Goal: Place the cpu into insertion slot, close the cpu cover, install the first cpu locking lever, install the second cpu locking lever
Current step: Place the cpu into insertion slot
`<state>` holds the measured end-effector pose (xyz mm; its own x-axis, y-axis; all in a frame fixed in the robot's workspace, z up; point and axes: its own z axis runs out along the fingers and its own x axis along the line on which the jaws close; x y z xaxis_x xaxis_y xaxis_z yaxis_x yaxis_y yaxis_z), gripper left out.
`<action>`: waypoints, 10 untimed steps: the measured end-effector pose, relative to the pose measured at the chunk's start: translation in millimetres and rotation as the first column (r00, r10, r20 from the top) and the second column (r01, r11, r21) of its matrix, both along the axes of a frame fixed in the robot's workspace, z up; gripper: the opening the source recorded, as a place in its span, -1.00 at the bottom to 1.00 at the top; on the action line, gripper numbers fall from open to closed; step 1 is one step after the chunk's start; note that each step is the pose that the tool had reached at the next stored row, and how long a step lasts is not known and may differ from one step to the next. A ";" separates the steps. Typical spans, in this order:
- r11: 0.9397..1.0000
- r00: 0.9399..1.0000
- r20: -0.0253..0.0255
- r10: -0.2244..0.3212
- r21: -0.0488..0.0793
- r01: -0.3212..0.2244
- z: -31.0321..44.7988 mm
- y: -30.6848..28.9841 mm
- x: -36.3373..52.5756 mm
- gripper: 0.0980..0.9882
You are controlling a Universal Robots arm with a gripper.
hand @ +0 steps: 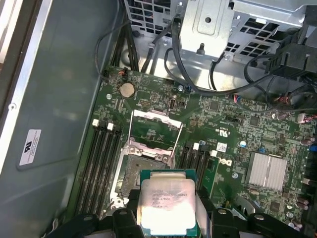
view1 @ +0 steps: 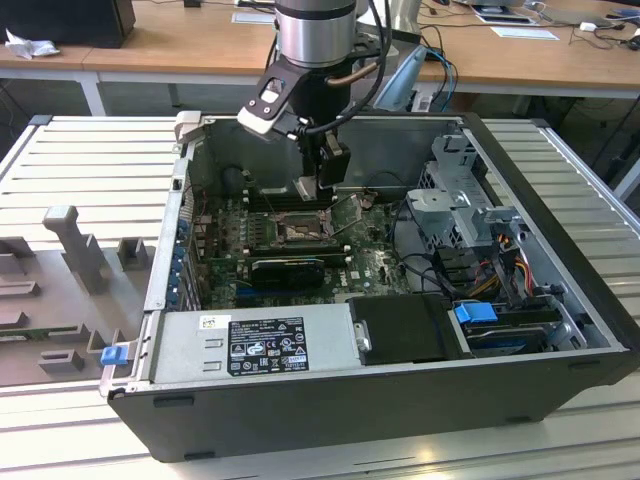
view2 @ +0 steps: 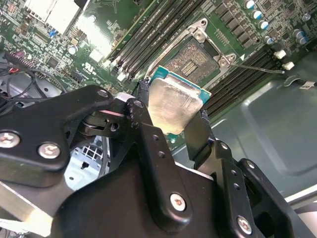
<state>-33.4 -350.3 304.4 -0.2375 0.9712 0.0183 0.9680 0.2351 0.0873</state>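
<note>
Ribbed grey desk [view1: 90,150] carries moulded grey fixtures [view1: 75,245] at the exterior view's left and, beside them, an open computer case [view1: 400,410] lying on its side with its green motherboard [view1: 375,265] exposed. Over the middle of the board the end effector [view2: 174,116] hangs with its fingers [view2: 144,131] closed on two opposite edges of the cpu [hand: 168,206]. The chip's silvery face is up, and it sits just above the insertion slot [hand: 141,171], not seated, while the cpu cover [hand: 154,130] stands swung open on the side toward the metal drive cage [view1: 455,195] at the right.
</note>
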 end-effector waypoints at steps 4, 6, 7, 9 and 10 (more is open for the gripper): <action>1.000 1.000 0.000 -0.010 -0.001 0.010 -7.9 0.0 -0.1 -0.04; 0.999 0.999 0.000 -0.048 0.000 0.048 -11.2 0.0 -0.2 -0.04; 0.998 0.998 0.000 -0.062 0.000 0.062 -13.1 0.0 -0.1 -0.04; 0.998 0.998 0.000 -0.064 0.000 0.064 -16.7 0.0 -0.2 -0.04; 0.998 0.998 0.000 -0.064 -0.001 0.064 -18.2 0.0 -0.2 -0.04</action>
